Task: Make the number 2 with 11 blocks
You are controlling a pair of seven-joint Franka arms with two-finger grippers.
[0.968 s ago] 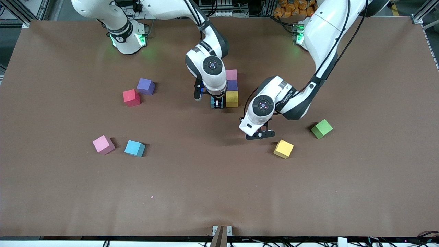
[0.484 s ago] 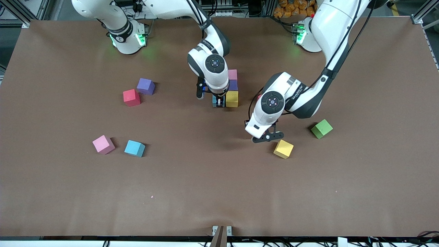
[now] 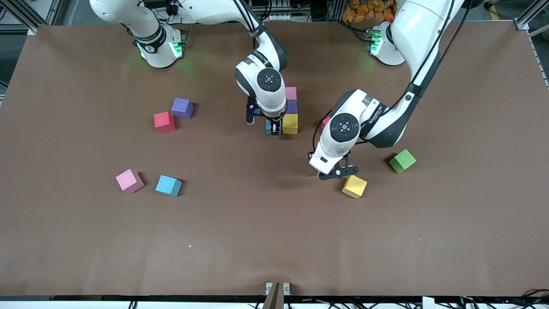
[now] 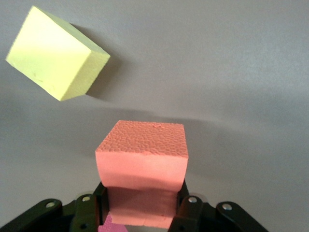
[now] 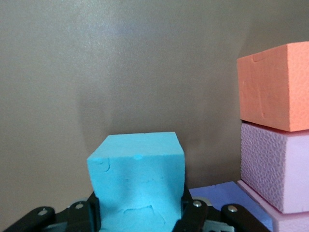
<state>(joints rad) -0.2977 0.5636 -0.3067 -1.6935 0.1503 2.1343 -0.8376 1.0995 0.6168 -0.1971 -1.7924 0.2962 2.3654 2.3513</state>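
Note:
My right gripper is shut on a light blue block and holds it low beside the yellow block at the near end of a short column. The column runs yellow, purple, pink. An orange block beside the pink one shows only in the right wrist view. My left gripper is shut on an orange block, over the table beside a loose yellow block, which also shows in the left wrist view.
A loose green block lies toward the left arm's end. A purple block, a crimson cube, a pink block and a light blue block lie toward the right arm's end. A red corner peeks from under the left arm.
My left gripper has carried its orange block toward the loose yellow block. My right gripper shifted slightly with the light blue block, closer against the yellow block, then held still.

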